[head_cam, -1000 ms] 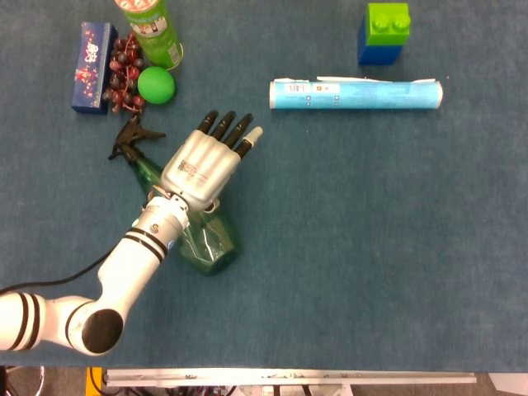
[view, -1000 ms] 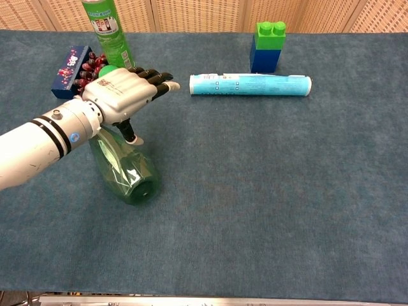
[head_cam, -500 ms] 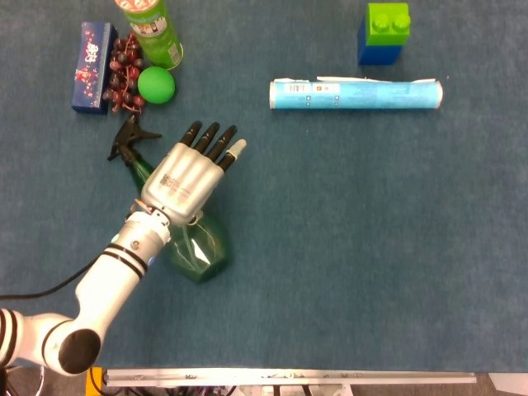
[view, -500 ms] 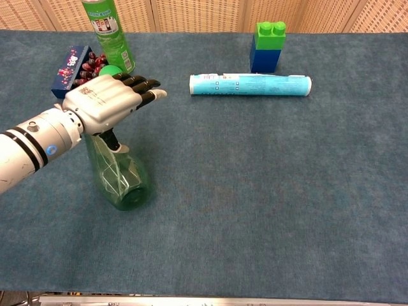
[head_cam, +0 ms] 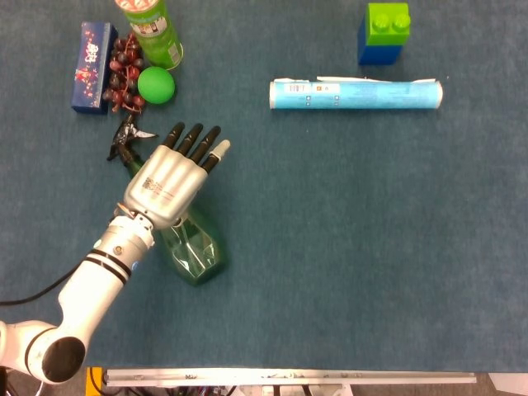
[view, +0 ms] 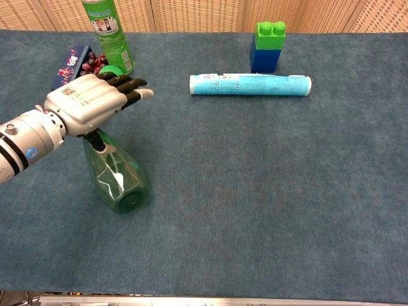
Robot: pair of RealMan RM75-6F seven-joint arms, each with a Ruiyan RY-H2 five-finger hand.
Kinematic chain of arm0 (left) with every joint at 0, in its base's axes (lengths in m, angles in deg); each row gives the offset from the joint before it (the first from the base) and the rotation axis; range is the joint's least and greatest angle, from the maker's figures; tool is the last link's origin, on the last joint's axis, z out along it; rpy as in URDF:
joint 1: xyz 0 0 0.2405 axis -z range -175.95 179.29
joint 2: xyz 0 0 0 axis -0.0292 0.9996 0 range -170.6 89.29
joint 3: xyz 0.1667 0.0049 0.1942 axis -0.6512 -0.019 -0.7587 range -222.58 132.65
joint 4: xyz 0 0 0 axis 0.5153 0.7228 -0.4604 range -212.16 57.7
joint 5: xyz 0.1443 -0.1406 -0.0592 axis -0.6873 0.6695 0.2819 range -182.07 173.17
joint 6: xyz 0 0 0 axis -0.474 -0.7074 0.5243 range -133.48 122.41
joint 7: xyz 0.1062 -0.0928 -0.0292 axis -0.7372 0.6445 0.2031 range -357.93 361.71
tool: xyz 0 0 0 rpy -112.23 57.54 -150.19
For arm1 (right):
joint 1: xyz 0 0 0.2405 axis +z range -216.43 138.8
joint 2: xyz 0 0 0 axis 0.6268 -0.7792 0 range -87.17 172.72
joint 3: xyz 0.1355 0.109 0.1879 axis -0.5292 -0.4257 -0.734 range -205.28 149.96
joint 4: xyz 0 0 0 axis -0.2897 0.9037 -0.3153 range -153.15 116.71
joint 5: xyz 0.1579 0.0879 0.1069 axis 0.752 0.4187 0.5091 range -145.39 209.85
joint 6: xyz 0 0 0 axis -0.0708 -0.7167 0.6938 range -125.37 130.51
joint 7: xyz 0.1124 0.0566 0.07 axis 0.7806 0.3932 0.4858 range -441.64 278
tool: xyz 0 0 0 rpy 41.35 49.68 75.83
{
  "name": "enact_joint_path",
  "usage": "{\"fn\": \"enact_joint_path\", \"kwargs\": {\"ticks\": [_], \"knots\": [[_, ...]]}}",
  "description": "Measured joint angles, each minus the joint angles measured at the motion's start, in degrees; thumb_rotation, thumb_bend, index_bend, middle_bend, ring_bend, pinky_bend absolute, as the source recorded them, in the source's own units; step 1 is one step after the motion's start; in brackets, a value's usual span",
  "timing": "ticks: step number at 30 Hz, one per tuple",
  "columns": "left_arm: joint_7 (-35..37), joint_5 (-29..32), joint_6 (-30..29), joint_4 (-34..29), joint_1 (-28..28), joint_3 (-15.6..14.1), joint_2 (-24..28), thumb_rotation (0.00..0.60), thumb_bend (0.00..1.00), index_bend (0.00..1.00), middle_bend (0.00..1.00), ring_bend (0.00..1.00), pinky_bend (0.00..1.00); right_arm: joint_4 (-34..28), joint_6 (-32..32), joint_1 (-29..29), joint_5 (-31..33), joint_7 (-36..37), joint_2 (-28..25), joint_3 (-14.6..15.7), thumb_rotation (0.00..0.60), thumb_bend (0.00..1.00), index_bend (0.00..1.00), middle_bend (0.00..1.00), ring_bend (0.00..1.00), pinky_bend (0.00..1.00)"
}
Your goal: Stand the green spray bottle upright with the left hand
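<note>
One blue felt tabletop [view: 268, 191], wicker screen [view: 191, 13] behind, left robot hand [head_cam: 169, 177] spread above green spray bottle [view: 118, 182].

I counted one green spray bottle [head_cam: 188, 245], one green can [head_cam: 151, 30], one green ball [head_cam: 155, 85], one bunch of dark red grapes [head_cam: 122, 73], one blue box [head_cam: 89, 54], one pale blue tube [head_cam: 355, 93] and one green-on-blue block stack [head_cam: 384, 33]. One hand [head_cam: 169, 177], the left, was visible.
</note>
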Motion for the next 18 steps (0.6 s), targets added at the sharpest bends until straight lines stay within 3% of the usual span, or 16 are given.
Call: {"fn": "enact_joint_path", "kwargs": {"ticks": [18], "knots": [[7.9, 0.6, -1.0, 6.7, -1.9, 4.3, 0.7, 0.600, 0.03, 0.00, 0.00, 0.00, 0.09, 0.0, 0.5, 0.2, 0.0, -0.1, 0.0, 0.0, 0.600, 0.10, 0.48, 0.34, 0.26, 0.36]]}}
